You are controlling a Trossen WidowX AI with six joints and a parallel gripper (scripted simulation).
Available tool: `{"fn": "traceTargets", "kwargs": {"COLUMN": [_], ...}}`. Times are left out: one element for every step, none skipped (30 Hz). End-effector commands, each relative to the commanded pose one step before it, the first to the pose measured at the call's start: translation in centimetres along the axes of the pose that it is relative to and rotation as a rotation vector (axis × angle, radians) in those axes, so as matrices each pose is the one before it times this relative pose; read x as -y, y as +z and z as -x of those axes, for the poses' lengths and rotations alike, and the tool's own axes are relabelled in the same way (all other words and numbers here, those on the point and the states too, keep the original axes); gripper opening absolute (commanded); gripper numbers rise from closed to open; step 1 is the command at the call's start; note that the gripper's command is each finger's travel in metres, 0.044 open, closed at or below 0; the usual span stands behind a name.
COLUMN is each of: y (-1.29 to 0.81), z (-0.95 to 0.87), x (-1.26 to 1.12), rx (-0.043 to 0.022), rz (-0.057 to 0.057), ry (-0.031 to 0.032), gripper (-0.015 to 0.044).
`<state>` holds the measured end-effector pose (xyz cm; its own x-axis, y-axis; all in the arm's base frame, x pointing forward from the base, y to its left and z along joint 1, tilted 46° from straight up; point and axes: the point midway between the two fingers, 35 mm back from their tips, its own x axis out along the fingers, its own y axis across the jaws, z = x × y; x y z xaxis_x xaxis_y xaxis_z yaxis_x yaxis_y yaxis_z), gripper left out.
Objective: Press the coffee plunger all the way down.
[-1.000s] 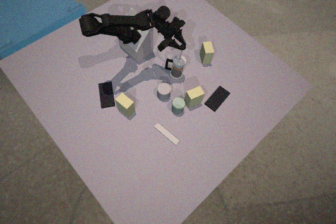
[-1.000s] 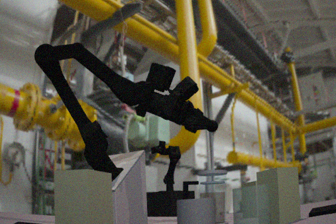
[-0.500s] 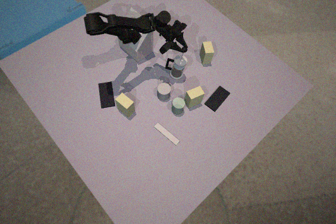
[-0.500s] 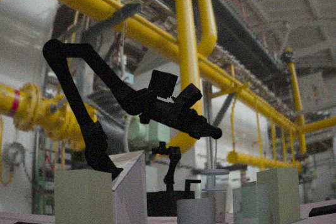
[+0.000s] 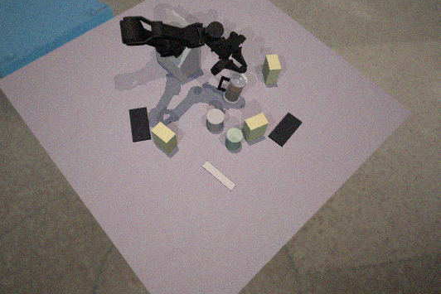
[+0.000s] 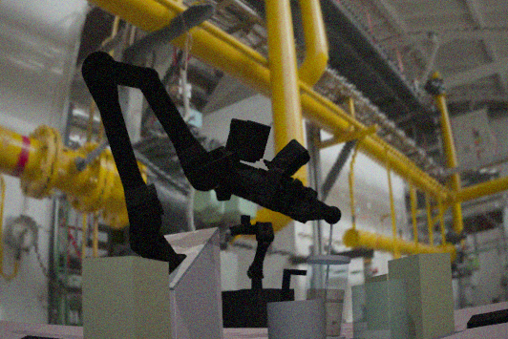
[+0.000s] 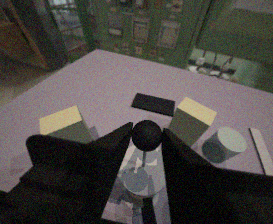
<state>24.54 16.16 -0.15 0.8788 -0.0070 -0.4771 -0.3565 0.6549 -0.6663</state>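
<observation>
The end effector (image 5: 235, 71) (image 6: 329, 215) (image 7: 147, 129) of a black WidowX arm was clamped on the round black plunger knob (image 6: 331, 215) (image 7: 147, 135) above a glass French press (image 5: 235, 88) (image 6: 329, 301) on a pale surface (image 5: 178, 219) (image 7: 113, 85). The press stood upright, off the middle of the surface toward its top corner in the overhead view, its black handle (image 5: 220, 83) (image 6: 287, 278) on the side of the arm's base. A white cylinder (image 5: 215, 119) (image 6: 296, 317) stood near it, with a pale green cylinder (image 5: 234, 139) (image 7: 224, 145) farther toward the bottom corner. The grip had been made, but the pressing was far from complete: a length of thin rod (image 6: 330, 239) (image 7: 144, 159) showed between knob and lid (image 6: 329, 260). A straight push to the bottom, with the press kept steady, remained, followed by the release.
</observation>
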Motion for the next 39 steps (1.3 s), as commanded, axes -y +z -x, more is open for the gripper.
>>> {"fn": "traceTargets", "kwargs": {"y": [-2.479, -0.124, -0.121, -0.118, -0.115, -0.112, -0.108, -0.103, -0.097, -0.089, -0.076, -0.046, -0.022, 0.007, 0.03, 0.039, 0.038, 0.035, 0.032, 0.028, 0.038, 0.029, 0.032, 0.042, 0.018, 0.013, 0.026, 0.033, 0.021, 0.009, 0.016, 0.024, 0.018, 0.019, 0.019, 0.018, 0.017, 0.016, 0.016], "z": [-0.593, -0.105, -0.106, -0.106, -0.107, -0.109, -0.113, -0.117, -0.123, -0.132, -0.145, -0.13, -0.143, -0.114, -0.115, -0.085, -0.063, -0.048, -0.038, -0.031, -0.04, -0.022, -0.025, -0.035, -0.015, -0.007, -0.019, -0.027, -0.021, -0.009, -0.016, -0.023, -0.019, -0.019, -0.02, -0.02, -0.019, -0.019, -0.018], "x": [0.035, 0.01, 0.011, 0.013, 0.014, 0.015, 0.016, 0.017, 0.017, 0.017, 0.017, 0.012, 0.009, 0.002, -0.004, -0.009, -0.013, -0.015, -0.016, -0.016, -0.022, -0.009, -0.007, -0.009, -0.004, -0.009, -0.011, -0.013, -0.009, -0.004, -0.012, -0.015, -0.012, -0.011, -0.013, -0.012, -0.012, -0.01, -0.009], "rx": [-0.05149, 0.00039, 0.00041, 0.00044, 0.00046, 0.00049, 0.00051, 0.00054, 0.00057, 0.0006, 0.00064, 0.00053, 0.00051, 0.00033, 0.00026, 0.00014, 0.00008, 0.00005, 0.00004, 0.00003, 0.00003, 0.00002, 0.00002, 0.00003, 0.00001, 0.00001, 0.00002, 0.00002, 0.00002, 0.00001, 0.00001, 0.00002, 0.00001, 0.00001, 0.00002, 0.00002, 0.00001, 0.00001, 0.00001], "rz": [0.0355, 0.0002, 0.0003, 0.0003, 0.0003, 0.0003, 0.0003, 0.0003, 0.0004, 0.0004, 0.0004, 0.0003, 0.0003, 0.0001, 0.0001, 0.0, 0.0, -0.0001, -0.0001, -0.0001, -0.0001, 0.0, 0.0, 0.0, 0.0, 0.0, 0.0, 0.0, 0.0, 0.0, 0.0, 0.0, 0.0, 0.0, 0.0, 0.0, 0.0, 0.0, 0.0], "ry": [0.00268, -0.00033, -0.00036, -0.00039, -0.00042, -0.00045, -0.00048, -0.00051, -0.00055, -0.0006, -0.00065, -0.00054, -0.00054, -0.00037, -0.00032, -0.00021, -0.00016, -0.00014, -0.00013, -0.00012, -0.00015, -0.00005, -0.00002, -0.00002, -0.00001, -0.00003, -0.00004, -0.00005, -0.00003, -0.00001, -0.00003, -0.00005, -0.00003, -0.00003, -0.00004, -0.00003, -0.00003, -0.00001, 0.0], "gripper": [0.0117, 0.0117, 0.0117, 0.0117, 0.0117, 0.0117, 0.0117, 0.0117, 0.0117, 0.0117, 0.0117, 0.0117, 0.0117, 0.0117, 0.0117, 0.0117, 0.0117, 0.0117, 0.0117, 0.0117, 0.0117, 0.0117, 0.0117, 0.0117, 0.0117, 0.0117, 0.0117, 0.0117, 0.0117, 0.0117, 0.0117, 0.0117, 0.0117, 0.0117, 0.0117, 0.0117, 0.0117, 0.0117, 0.0117]}}
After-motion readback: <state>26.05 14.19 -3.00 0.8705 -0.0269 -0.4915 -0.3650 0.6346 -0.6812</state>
